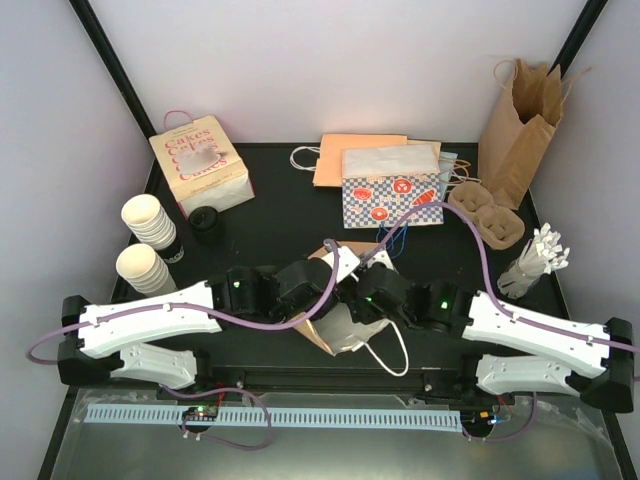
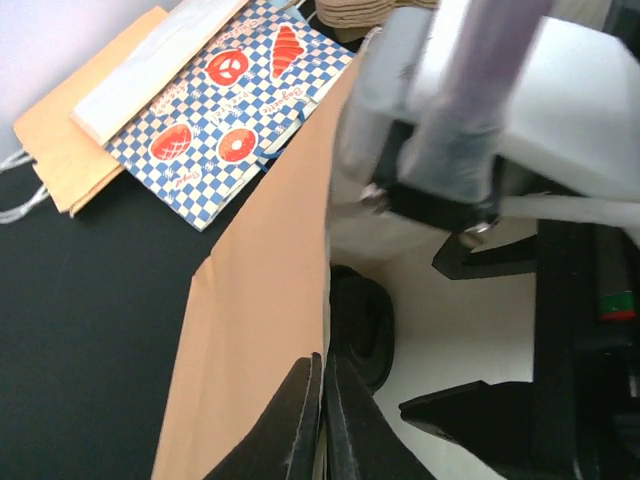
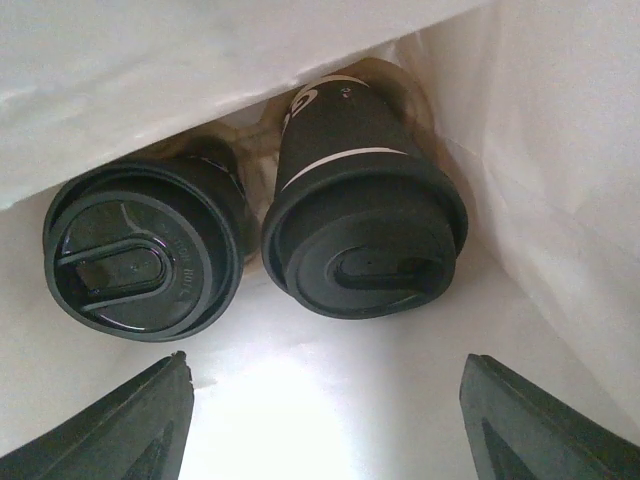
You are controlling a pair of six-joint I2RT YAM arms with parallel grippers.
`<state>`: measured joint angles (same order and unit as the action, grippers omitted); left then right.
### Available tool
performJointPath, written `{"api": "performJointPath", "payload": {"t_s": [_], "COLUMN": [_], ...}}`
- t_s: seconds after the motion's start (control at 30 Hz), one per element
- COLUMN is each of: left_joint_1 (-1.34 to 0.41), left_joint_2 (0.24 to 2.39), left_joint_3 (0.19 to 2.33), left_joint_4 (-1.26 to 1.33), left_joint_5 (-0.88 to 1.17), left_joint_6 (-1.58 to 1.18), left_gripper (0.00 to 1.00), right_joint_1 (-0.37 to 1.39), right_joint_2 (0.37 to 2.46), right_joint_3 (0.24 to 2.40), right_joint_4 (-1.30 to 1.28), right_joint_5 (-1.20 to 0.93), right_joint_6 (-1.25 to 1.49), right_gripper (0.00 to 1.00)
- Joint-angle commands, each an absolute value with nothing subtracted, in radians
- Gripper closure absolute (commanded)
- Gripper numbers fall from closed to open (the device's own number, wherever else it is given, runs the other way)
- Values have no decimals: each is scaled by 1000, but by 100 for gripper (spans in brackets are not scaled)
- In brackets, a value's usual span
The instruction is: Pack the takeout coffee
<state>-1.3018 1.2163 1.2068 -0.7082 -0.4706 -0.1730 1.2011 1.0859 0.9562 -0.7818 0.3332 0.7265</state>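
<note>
Two arms had their wrists at the brown bag [image 1: 340, 325] in the middle of the black table [image 1: 280, 200], top view. The left arm lay stretched from 9 o'clock, forearm low and near level, wrist joints bunched at the bag's 9 o'clock side. The left gripper [image 2: 324, 372] was clamped on the bag's brown edge, fingers [image 2: 300, 410] together with the paper between them.

The right arm lay stretched from 3 o'clock, mirrored, wrist folded toward the bag mouth. The right gripper [image 3: 325, 365] was inside the white lining, fingers spread wide, nothing between them.

The coffee cup [image 3: 140, 250] sat deep in the bag ahead of those fingers, at 10 o'clock in the right wrist view, black lid facing the camera and wall hidden. The second cup [image 3: 365, 235] was just beside it at its 3 o'clock, also black-lidded, wall dark with a pale stripe. I couldn't tell whether the two lids touched.
</note>
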Motion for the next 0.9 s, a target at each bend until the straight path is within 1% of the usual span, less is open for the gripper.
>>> {"api": "performJointPath", "payload": {"t_s": [0.0, 0.13, 0.27, 0.37, 0.5, 0.63, 0.73, 0.87], "left_joint_1": [-1286, -1264, -1224, -1159, -1062, -988, -946, -905], "left_joint_2": [1236, 1228, 1225, 1230, 1240, 1250, 1248, 1222], "left_joint_3": [1262, 1268, 1300, 1340, 1371, 1397, 1393, 1315], "left_joint_4": [-716, -707, -711, -719, -724, -749, -752, -670], "left_joint_5": [-526, -508, -453, -339, -199, -115, -71, 14], "left_joint_6": [-335, -387, -408, -438, -488, -561, -640, -765], "left_gripper": [96, 95, 94, 93, 93, 93, 94, 93], "right_joint_1": [1201, 1199, 1199, 1196, 1173, 1068, 954, 868], "right_joint_2": [1031, 1031, 1001, 993, 1042, 1091, 1108, 1130], "right_joint_3": [934, 963, 1023, 1143, 1330, 1445, 1468, 1480], "right_joint_4": [-751, -775, -789, -843, -992, -1115, -1159, -1209], "right_joint_5": [383, 371, 361, 360, 395, 348, 257, 227], "right_joint_6": [805, 818, 763, 689, 640, 601, 564, 526], "right_gripper": [23, 22, 22, 21, 20, 18, 16, 13]}}
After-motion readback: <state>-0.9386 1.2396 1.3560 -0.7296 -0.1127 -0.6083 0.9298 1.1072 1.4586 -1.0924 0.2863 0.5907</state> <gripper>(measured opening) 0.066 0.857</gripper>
